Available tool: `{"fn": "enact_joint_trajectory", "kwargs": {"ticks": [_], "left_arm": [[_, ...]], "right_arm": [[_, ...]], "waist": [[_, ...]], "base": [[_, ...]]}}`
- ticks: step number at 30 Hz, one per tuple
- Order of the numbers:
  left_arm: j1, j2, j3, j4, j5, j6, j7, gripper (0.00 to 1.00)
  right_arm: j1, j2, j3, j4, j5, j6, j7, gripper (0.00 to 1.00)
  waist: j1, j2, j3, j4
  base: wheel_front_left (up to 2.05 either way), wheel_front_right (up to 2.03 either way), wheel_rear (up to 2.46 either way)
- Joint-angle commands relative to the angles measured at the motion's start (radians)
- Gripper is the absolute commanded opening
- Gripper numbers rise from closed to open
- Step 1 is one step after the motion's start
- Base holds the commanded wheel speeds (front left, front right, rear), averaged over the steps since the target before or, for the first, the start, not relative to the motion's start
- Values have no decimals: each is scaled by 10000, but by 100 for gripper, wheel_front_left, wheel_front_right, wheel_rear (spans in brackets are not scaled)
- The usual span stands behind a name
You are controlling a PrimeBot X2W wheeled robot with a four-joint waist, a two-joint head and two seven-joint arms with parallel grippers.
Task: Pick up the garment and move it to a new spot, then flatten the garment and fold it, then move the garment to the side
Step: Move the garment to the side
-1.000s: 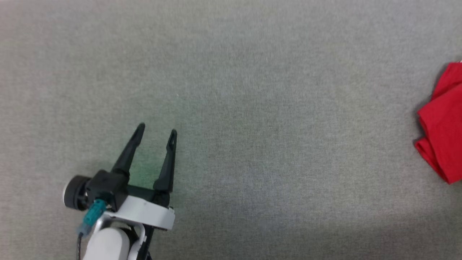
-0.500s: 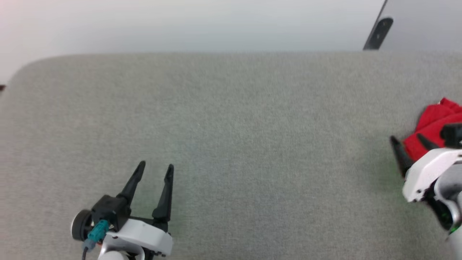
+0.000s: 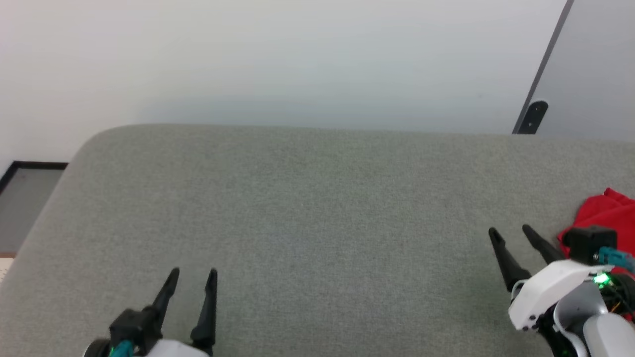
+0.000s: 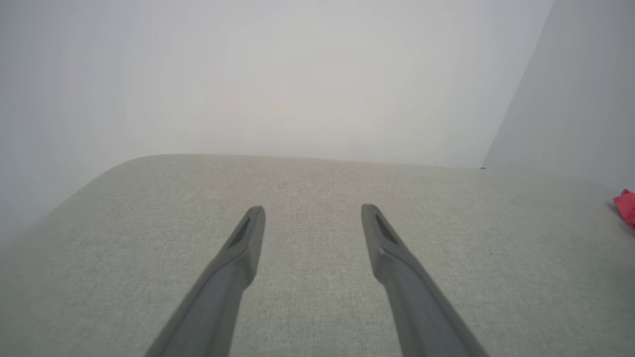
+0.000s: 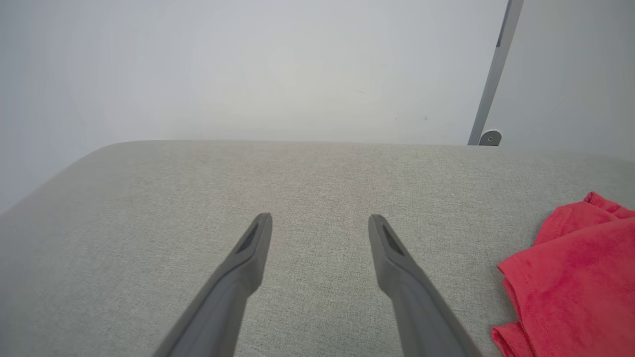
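Note:
The garment point(image 3: 603, 213) is a bunched red cloth at the far right edge of the grey fabric surface point(image 3: 317, 208); part of it lies behind my right wrist. In the right wrist view the garment point(image 5: 570, 282) sits to the right of the fingers, apart from them. A small red corner of the garment point(image 4: 626, 207) shows at the right edge of the left wrist view. My right gripper point(image 3: 511, 232) stands open just left of the garment, empty. At the lower left my left gripper point(image 3: 192, 273) is open over bare fabric, holding nothing.
The grey surface ends at a rounded far edge point(image 3: 149, 128) against a pale wall point(image 3: 297, 59). A dark slanted strip point(image 3: 538, 89) with a dark fitting runs down the wall at the right. Floor with a dark border point(image 3: 25, 198) shows past the left edge.
The head camera has tilted up, bringing the far edge and wall into view. My right gripper has come into view beside the garment, away from it now. Both grippers stay open.

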Motion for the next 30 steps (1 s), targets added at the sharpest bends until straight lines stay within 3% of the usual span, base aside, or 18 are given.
{"fn": "enact_joint_trajectory", "kwargs": {"ticks": [1, 18, 30], "left_arm": [[299, 8, 100, -42, -44, 69, -40, 100], [2162, 275, 369, -1568, 117, 503, -1, 100], [2117, 301, 224, -2026, 63, 601, 190, 100]], "right_arm": [[418, 97, -27, -399, -132, -10, 59, 100], [3754, 721, -1626, -3914, -602, -8, 1317, 100], [4062, 987, -1940, -4541, -723, -8, 1739, 100]], "waist": [[0, -1, -233, 127], [0, -1, -213, 129], [0, -1, -179, 192]], "base": [[0, 0, 0], [0, 0, 0], [0, 0, 0]]}}
